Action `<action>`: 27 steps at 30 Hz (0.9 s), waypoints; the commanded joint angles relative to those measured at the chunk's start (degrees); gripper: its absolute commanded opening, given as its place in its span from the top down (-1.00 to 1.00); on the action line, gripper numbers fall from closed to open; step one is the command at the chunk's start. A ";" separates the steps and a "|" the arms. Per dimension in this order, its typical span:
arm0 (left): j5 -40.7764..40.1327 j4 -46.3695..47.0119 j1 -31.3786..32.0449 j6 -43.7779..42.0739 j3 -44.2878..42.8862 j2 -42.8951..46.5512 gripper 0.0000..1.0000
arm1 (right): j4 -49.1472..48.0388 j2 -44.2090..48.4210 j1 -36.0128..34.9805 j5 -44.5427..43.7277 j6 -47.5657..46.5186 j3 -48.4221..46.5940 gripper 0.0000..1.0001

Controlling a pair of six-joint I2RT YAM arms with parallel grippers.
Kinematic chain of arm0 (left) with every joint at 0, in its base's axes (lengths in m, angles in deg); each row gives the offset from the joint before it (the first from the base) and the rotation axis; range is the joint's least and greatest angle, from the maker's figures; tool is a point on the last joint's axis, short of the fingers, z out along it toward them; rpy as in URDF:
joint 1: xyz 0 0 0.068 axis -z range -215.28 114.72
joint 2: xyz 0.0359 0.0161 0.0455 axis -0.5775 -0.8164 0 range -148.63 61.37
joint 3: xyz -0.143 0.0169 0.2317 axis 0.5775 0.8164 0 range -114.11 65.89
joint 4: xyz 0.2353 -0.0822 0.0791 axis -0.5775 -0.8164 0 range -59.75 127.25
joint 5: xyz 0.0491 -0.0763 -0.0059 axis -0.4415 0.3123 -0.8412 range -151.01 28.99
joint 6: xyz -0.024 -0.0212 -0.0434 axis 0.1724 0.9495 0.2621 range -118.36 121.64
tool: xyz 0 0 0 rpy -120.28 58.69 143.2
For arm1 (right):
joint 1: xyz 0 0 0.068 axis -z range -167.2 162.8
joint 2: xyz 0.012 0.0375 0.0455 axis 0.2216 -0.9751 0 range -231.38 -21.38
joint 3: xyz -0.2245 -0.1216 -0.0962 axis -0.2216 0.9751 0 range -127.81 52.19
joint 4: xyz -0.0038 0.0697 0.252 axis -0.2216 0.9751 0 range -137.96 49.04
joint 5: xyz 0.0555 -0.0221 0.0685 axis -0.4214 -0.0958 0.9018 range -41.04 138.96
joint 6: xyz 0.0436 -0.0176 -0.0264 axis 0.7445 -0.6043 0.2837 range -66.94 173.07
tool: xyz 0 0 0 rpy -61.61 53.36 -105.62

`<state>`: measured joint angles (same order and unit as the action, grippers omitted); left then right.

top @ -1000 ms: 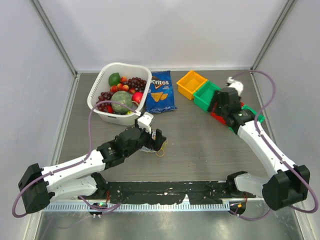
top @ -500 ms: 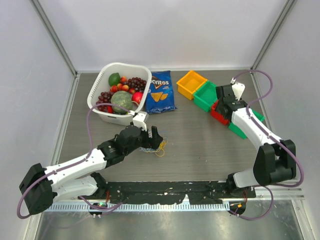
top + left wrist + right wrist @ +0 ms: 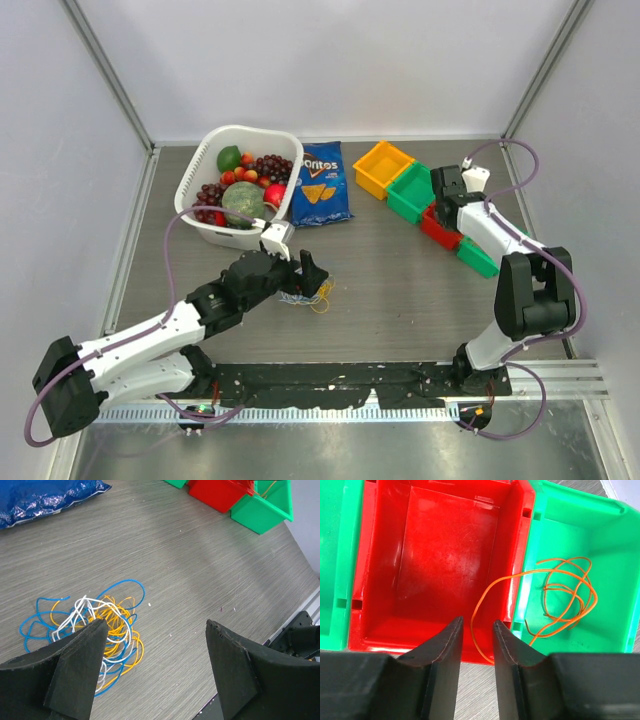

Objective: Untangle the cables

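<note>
- Hovering over the red bin (image 3: 445, 545), the right gripper (image 3: 476, 625) shows narrow jaws with a gap. One orange cable (image 3: 565, 586) trails between them, seemingly not pinched.
- That strand's loops lie in the green bin (image 3: 600, 540) alongside, toward the far right corner of the table (image 3: 200, 555).
- Spread wide, the left gripper (image 3: 155, 630) hangs above the tangled cables (image 3: 100, 612), a blue, white and yellow knot mid-table.
- Likely step: sorting one freed strand into a bin. Next, the left jaws need one loose outer loop to pinch.
</note>
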<state>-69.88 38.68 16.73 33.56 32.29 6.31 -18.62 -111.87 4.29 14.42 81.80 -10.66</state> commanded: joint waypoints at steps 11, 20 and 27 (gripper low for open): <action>0.07 4.54 -0.07 -4.32 -0.76 0.40 -0.66 | -1.75 6.54 0.25 -10.45 3.34 0.17 0.99; 0.33 4.72 -0.07 -3.62 -0.76 -1.62 -0.65 | -5.44 11.23 11.67 0.52 5.81 7.92 0.99; 0.78 3.67 -0.07 -2.04 -0.32 -1.45 -0.65 | -5.88 9.20 13.00 4.21 2.48 6.87 0.61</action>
<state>-69.29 40.80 16.73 30.54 32.29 4.43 -22.27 -102.59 17.51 15.49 85.77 -2.64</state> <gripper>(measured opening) 0.829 0.053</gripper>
